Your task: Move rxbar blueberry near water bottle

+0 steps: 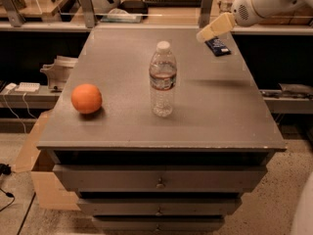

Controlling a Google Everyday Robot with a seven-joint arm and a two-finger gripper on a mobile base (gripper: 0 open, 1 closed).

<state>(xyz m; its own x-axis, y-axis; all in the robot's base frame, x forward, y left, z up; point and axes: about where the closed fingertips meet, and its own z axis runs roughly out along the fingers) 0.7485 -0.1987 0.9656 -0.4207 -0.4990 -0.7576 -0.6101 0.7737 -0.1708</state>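
Note:
The rxbar blueberry [218,46] is a small dark blue bar lying flat at the far right of the grey tabletop [205,106]. The water bottle [162,80] stands upright near the middle of the table, clear with a white cap. The gripper [203,35] hangs above the table at the far right, just left of and above the bar, on a white arm [264,1] that comes in from the upper right. The bar lies apart from the bottle, well behind it and to its right.
An orange ball-like fruit [86,98] sits on the left of the table. The table is a drawer cabinet [159,182]. A shelf with clutter [132,6] runs behind it. A cardboard box [34,165] stands on the floor at left.

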